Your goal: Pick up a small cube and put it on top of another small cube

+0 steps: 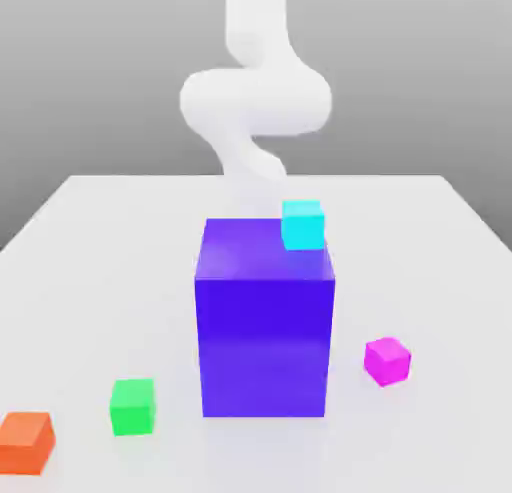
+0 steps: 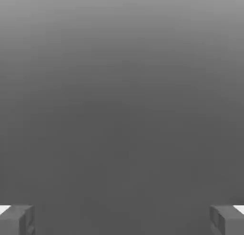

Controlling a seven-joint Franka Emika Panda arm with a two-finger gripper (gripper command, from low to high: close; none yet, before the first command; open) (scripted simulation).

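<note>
big block (image 1: 265,331): blue-purple, upright at the middle of the white table (image 1: 110,241).
cyan cube (image 1: 303,225): at the block's top far corner, toward the exterior view's right.
orange cube (image 1: 26,443): at the table's near left corner.

Magenta cube (image 1: 387,361) and green cube (image 1: 132,406) lie well apart.

Large blue-purple block (image 1: 265,331) at center of white table (image 1: 100,241). Small cyan cube (image 1: 303,225) at block's far top corner, ext. view's right. Small magenta cube (image 1: 387,361) right of block. Small green cube (image 1: 132,406) left of block; small orange cube (image 1: 27,443) further left, nearer camera.
</note>
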